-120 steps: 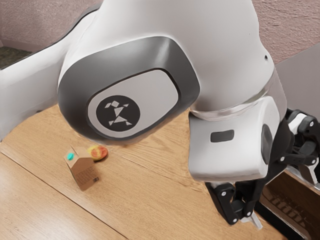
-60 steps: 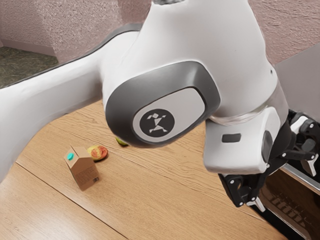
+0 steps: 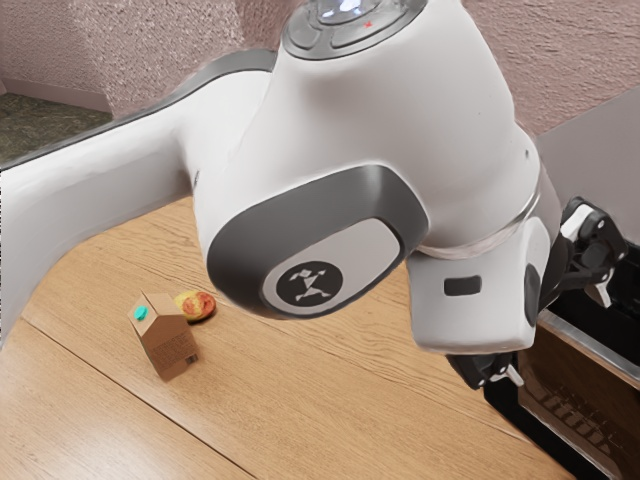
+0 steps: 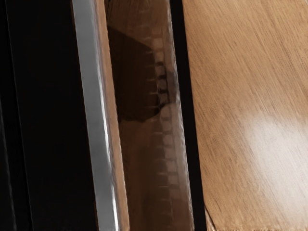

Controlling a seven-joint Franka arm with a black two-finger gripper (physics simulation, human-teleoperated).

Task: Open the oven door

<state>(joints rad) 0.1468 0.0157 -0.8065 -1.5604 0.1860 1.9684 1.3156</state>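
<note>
In the exterior view my gripper (image 3: 557,334) is open, its two fingers wide apart, over the oven's front at the lower right. Below it stands the oven door (image 3: 568,402), with a brown see-through window in a black frame. The wrist view has the door's window (image 4: 139,159) with a dark shadow on it, and a long silver handle bar (image 4: 98,139) running alongside. Nothing is held between the fingers. Whether the door stands slightly ajar I cannot tell.
A brown carton (image 3: 164,340) with a teal cap and a red-yellow fruit (image 3: 198,306) sit on the wooden table (image 3: 330,410), toward the exterior view's left. The oven's black body lies beside the handle. A textured wall rises behind the arm.
My hand has moved up and slightly toward the exterior view's left, away from the lower part of the door. The arm's elbow and forearm have shifted too. The carton and red-yellow fruit are unmoved.
</note>
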